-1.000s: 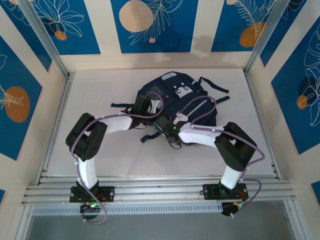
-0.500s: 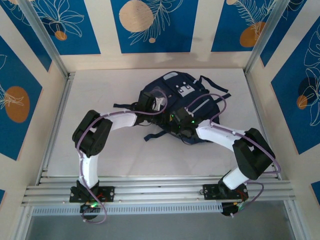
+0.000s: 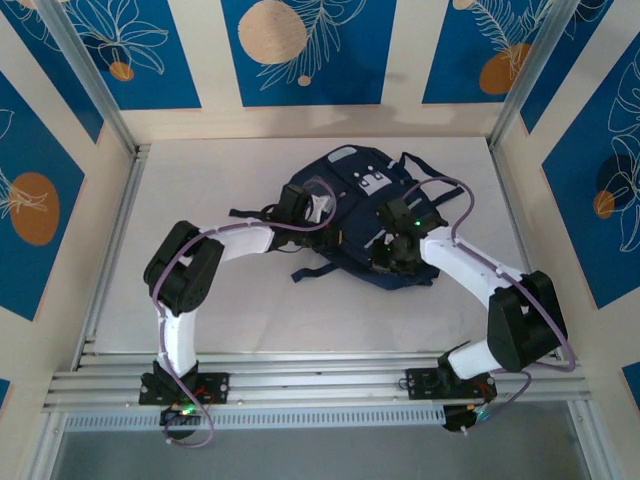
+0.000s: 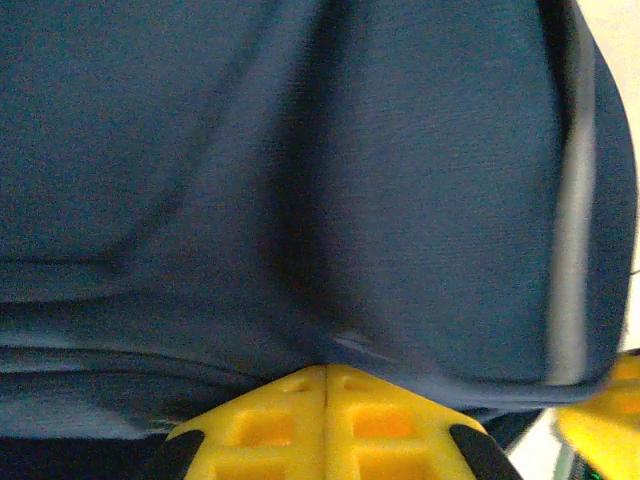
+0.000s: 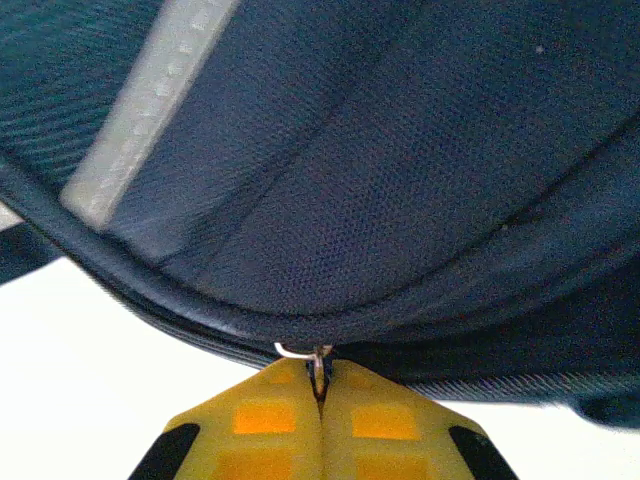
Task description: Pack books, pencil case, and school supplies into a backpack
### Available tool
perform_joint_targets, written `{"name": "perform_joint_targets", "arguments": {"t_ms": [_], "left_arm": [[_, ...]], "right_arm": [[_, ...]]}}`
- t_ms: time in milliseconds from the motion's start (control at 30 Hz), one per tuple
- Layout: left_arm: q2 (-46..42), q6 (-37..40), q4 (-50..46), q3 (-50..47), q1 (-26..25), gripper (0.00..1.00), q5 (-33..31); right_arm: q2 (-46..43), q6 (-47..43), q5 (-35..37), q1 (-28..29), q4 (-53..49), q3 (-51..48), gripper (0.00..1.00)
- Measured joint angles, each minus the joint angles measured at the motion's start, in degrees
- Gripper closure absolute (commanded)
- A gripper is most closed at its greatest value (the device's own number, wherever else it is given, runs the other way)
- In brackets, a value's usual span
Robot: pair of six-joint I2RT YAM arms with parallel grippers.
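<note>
Blue wall panels (image 3: 310, 50) with orange discs and white leaf outlines ringed the white desk (image 3: 230, 320), and an aluminium rail (image 3: 300, 385) ran across its edge at 6 o'clock, where both arms were bolted. From where I stood, the backpack (image 3: 345, 225) lay flat a little beyond the middle of the desk, toward 1 o'clock. It was navy, with its white patches (image 3: 372, 182) facing up and dark straps (image 3: 440, 185) trailing off toward 2 o'clock.

The left arm reached in from 7 o'clock, and the left end effector (image 3: 312, 208) sat on the bag's 9 o'clock side. Through its wrist camera, the yellow fingers (image 4: 270, 425) of the left end effector (image 4: 327, 375) were pressed together with no gap between them. Their tips were against the navy cloth, where a small pucker showed. I could not tell whether any fabric was actually caught between them. A pale grey stripe (image 4: 570, 250) ran down the bag toward 3 o'clock in that view.

The right arm curved in from 5 o'clock, and the right end effector (image 3: 388, 258) was at the bag's near edge, about 5 o'clock on the bag. In its wrist view, the right end effector (image 5: 320, 385) was closed tight on a small metal zipper pull (image 5: 318, 368), just below the dark piped seam. White desk showed at both sides beneath the bag.
</note>
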Motion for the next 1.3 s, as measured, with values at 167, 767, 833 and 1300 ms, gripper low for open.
{"name": "perform_joint_targets", "arguments": {"t_ms": [167, 767, 833, 1300], "left_arm": [[-0.5, 1.8, -2.4, -1.0, 1.2, 1.0, -2.3], [2.5, 3.8, -9.2, 6.1, 7.4, 0.41, -12.2], [3.2, 3.7, -10.0, 7.8, 9.0, 0.4, -12.2], [-15.3, -10.7, -6.1, -11.6, 9.7, 0.31, -8.7]], "right_arm": [[-0.2, -6.6, 3.4, -3.7, -5.2, 2.8, 1.0], [7.1, -16.8, -26.7, 1.5, -1.9, 11.1, 1.0], [8.8, -16.5, -27.6, 3.0, -0.4, 12.7, 1.0], [19.5, -8.4, -31.6, 6.6, 6.3, 17.2, 1.0]]}}
